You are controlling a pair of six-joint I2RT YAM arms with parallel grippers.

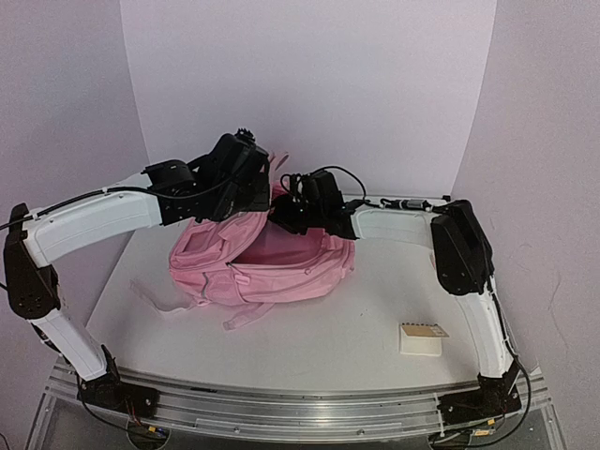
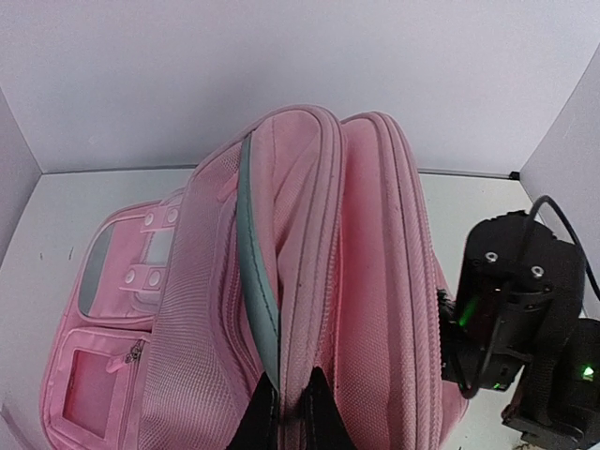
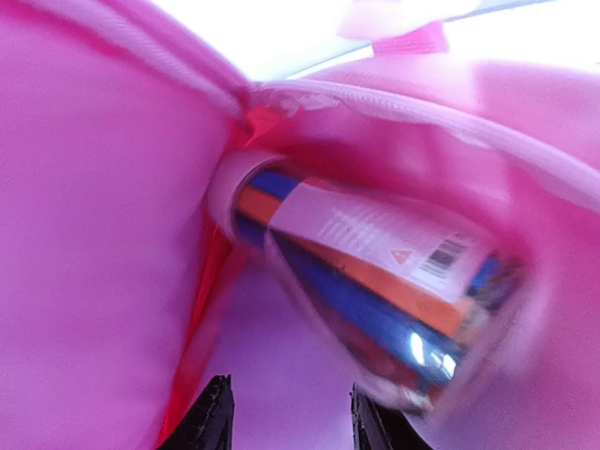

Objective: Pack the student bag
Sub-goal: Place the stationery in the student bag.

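Top view: student bag on surface, centre-left; left gripper at rear rim, right gripper inside mouth.
Left wrist: clamped shut on rim fabric.
Right wrist: spread open inside bag, blurred labelled canister close ahead.

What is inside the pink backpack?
A round tube-shaped pack with a blue, orange and white label lies inside the backpack, blurred in the right wrist view. Pink fabric covers everything deeper in, so anything else there is hidden.
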